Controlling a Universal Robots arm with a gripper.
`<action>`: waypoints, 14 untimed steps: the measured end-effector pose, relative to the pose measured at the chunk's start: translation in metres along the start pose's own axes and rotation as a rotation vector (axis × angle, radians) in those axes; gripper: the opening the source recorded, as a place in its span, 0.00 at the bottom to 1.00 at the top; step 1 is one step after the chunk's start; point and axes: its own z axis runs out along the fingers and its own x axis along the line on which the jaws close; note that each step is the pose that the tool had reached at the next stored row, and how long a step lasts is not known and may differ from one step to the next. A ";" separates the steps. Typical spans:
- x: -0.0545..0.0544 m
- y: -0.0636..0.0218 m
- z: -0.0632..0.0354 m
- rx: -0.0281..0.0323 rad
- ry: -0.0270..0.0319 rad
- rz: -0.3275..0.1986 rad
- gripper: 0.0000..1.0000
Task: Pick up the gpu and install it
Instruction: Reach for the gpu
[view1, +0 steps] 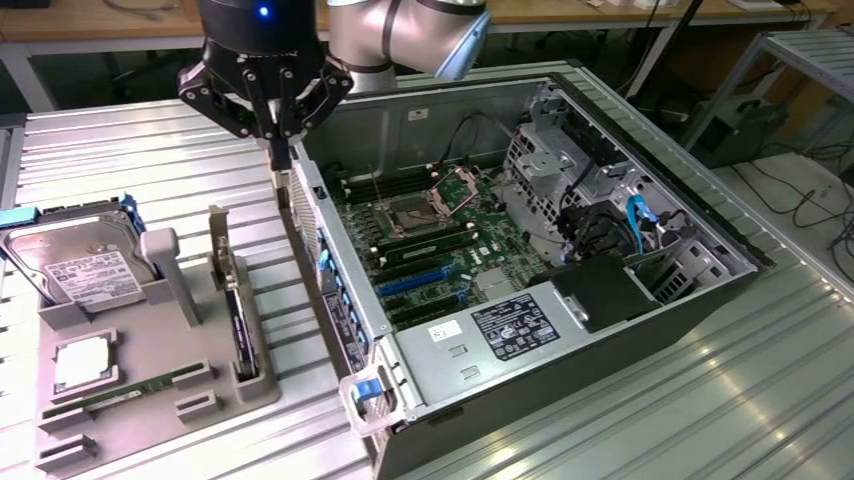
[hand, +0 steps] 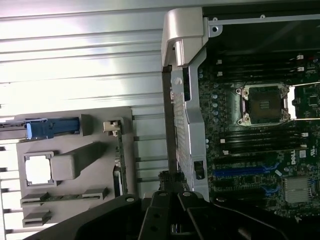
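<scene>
Ribbed metal surface (view1: 134, 160), lab benches and cables behind.

- PC case (view1: 694, 220) lies on its side with the panel off, so the motherboard (view1: 441, 240) faces up. My read: that lets a card go in straight from above. Blue expansion slots (view1: 414, 282) look free; the CPU socket (view1: 407, 215) is open.
- Grey fixture tray (view1: 147, 410) sits on the surface at the exterior view's left, just beside the case. It holds the hard drive (view1: 87, 270), CPU chip (view1: 83, 362) and memory stick (view1: 127, 392), each in its own pocket.
- gpu (view1: 240, 325) stands on edge in the tray slot nearest the case, with its metal bracket end toward the far side. It's probably parked upright so the top edge can take a pinch from above. In the wrist view the gpu (hand: 119, 165) shows edge-on, seated in the tray. Not picked up yet.
- claw (view1: 279, 165) points straight down, fingers clenched together with nothing between them. It hangs above the strip of surface between the tray's far end and the case wall, near the gpu's bracket end but clear of it. The wrist view puts the claw (hand: 170, 182) roughly over the case's rear edge, off to the side of the card.
- Judgement: task is at the approach stage, nothing installed.
</scene>
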 end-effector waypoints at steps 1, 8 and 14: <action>0.001 -0.0002 0.0000 -0.0001 0.0000 0.000 0.11; 0.007 -0.0013 -0.0002 -0.0001 0.0000 0.000 0.11; 0.012 -0.0023 -0.0003 -0.0001 -0.0001 0.000 0.11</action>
